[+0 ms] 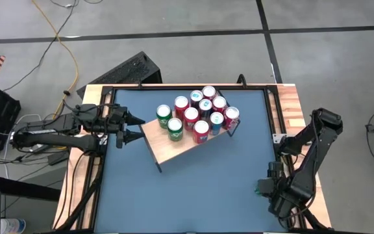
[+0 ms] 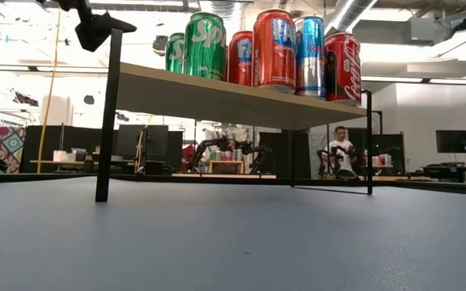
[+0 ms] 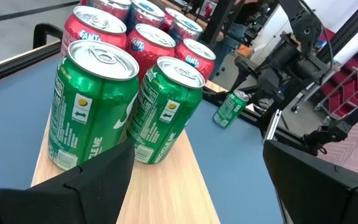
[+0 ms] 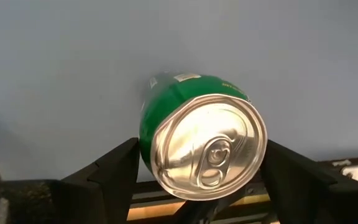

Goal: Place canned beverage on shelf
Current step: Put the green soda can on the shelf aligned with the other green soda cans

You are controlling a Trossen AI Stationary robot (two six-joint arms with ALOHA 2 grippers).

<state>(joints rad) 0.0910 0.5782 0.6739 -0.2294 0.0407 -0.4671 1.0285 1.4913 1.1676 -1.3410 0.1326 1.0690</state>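
**Green can between right jaws at tabletop edge**

The right gripper has its jaws spread around a green can on the tabletop, unclamped. The left gripper hovers with jaws apart beside the shelf of cans.

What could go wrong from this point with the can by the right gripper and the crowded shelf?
1. The right gripper straddles a green can with jaws open; closing off-centre may knock it over or push it along the tabletop.
2. The shelf already carries about ten cans, leaving only its bare end free, so placing another may topple neighbours.
3. The left gripper waits, open, at that bare end, so the arms may collide.
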